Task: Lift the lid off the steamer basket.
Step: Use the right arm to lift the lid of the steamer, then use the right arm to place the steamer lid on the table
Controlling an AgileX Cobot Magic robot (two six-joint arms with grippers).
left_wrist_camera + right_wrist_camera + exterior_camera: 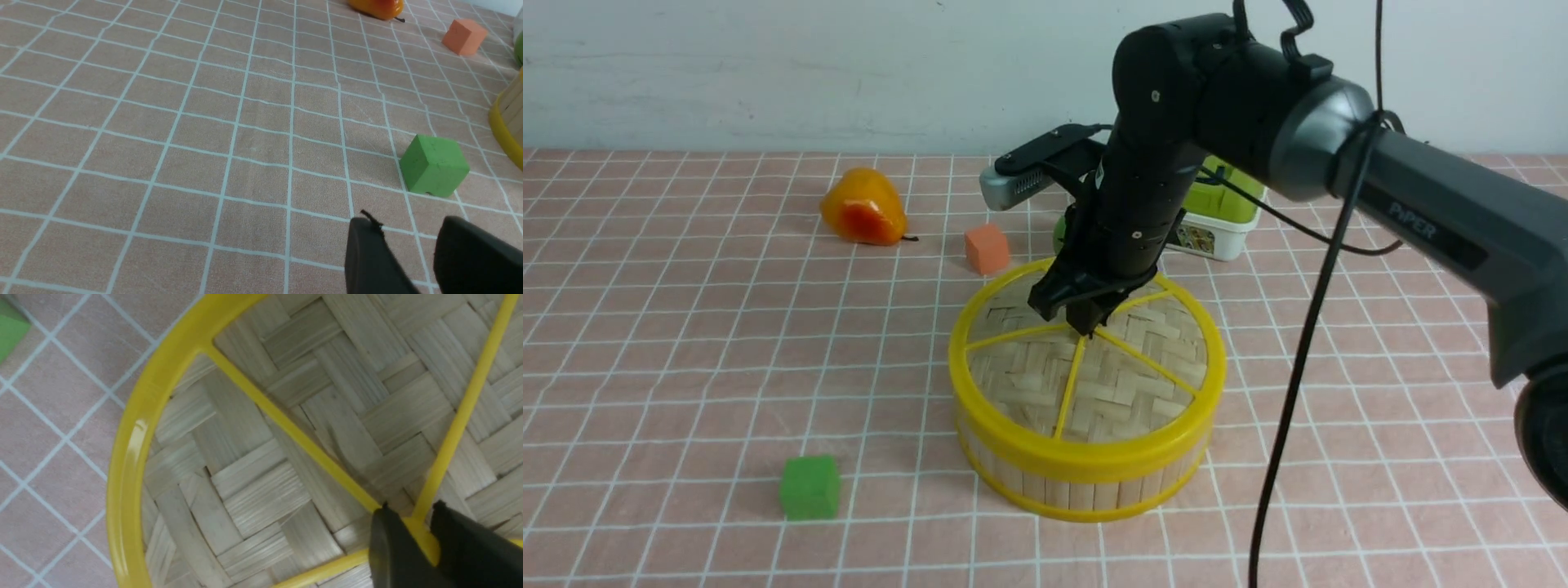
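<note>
1. One right claw (1085,325), pinched onto the lid (1029,367) at its centre.
2. Lid seated on the steamer basket (1086,490), on the counter (686,367).
3. Empty left claw (408,228), slightly parted, near a green cube (434,165).

Pink checked tablecloth (670,351) lies open along its left and near edges, save a green foam cube (809,487). Toward the far edge an orange-yellow plastic pear (862,216), an orange foam cube (987,248) and a green-lidded white box (1217,237) stand behind the round bamboo-slat steamer basket (1086,486).
</note>
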